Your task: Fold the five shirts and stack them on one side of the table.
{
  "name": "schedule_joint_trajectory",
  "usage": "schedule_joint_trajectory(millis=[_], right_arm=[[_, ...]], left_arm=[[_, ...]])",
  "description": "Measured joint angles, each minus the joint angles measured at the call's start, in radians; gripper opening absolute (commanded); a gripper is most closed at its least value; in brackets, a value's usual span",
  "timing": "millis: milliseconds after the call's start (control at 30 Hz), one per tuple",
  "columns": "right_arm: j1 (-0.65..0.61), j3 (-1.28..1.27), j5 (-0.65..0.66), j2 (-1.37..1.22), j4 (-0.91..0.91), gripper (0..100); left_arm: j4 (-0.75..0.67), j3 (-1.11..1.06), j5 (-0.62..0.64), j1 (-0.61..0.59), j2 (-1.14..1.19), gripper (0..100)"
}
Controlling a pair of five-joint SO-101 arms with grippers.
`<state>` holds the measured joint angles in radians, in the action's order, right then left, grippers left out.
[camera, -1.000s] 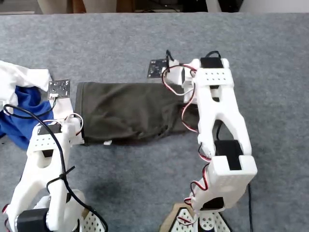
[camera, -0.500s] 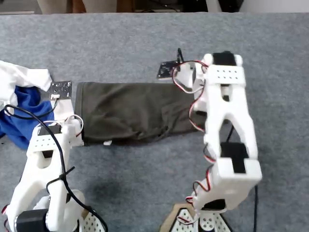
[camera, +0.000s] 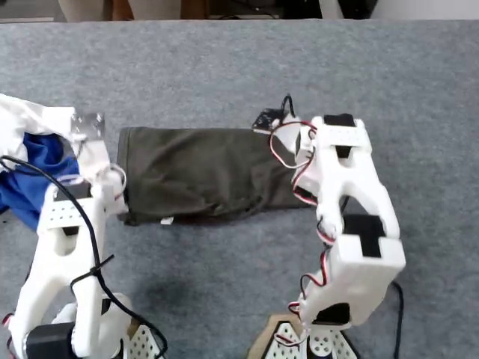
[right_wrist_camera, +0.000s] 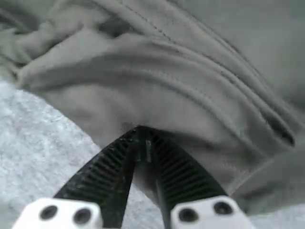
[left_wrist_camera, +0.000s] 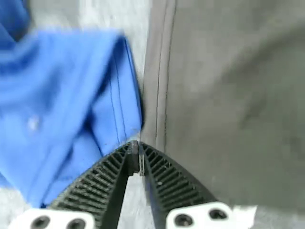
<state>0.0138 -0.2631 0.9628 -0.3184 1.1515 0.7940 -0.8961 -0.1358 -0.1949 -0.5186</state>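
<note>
The olive shirt (camera: 194, 172) is lying folded into a long band across the middle of the table (camera: 224, 67) in the high view. A blue shirt (camera: 30, 179) and a white shirt (camera: 26, 120) are lying crumpled at the table's left edge, touching each other. We are seeing the left arm (camera: 63, 247) standing over the band's left end, between it and the blue shirt, and the right arm (camera: 352, 194) covering its right end.

In the left wrist view, the left gripper (left_wrist_camera: 138, 155) is holding its jaws closed. Its tips are meeting right at the olive shirt's hem, with the blue shirt lying just beside. We cannot tell whether any cloth is pinched.

In the right wrist view, the right gripper (right_wrist_camera: 143, 138) is likewise closed, its tips pressing into bunched olive cloth near the edge where the table is showing. We cannot tell whether it is pinching a fold.
</note>
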Motion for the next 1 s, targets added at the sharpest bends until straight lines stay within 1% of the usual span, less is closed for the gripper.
schedule_joint_trajectory(millis=[67, 133, 267, 400, 533, 667, 767, 900, 1000], right_arm=[[0.011, 0.002, 0.0, -0.003, 0.0, 0.5], [0.015, 0.002, 0.0, 0.008, 0.002, 0.5], [0.023, 0.0, 0.0, 0.124, 0.014, 0.5], [0.029, 0.0, 0.0, 0.261, 0.023, 0.5], [0.052, 0.0, -0.015, 0.269, -0.003, 0.5], [0.08, 0.009, -0.037, 0.18, -0.074, 0.5], [0.097, 0.074, -0.038, 0.058, -0.097, 0.5], [0.127, 0.16, -0.038, -0.114, -0.1, 0.5], [0.135, 0.229, -0.014, -0.164, -0.06, 0.5]], left_arm=[[-0.003, 0.064, 0.04, 0.011, 0.011, 2], [-0.023, 0.109, 0.052, 0.04, 0.044, 2], [-0.072, 0.209, 0.064, 0.107, 0.178, 2], [-0.095, 0.371, 0.068, 0.121, 0.394, 2], [-0.077, 0.594, 0.068, 0.124, 0.667, 2], [0.02, 0.827, 0.068, 0.121, 0.918, 2], [0.098, 0.976, 0.068, 0.115, 1.046, 2], [0.173, 1.089, 0.068, 0.114, 1.115, 2], [0.193, 1.114, 0.068, 0.114, 1.123, 2]])
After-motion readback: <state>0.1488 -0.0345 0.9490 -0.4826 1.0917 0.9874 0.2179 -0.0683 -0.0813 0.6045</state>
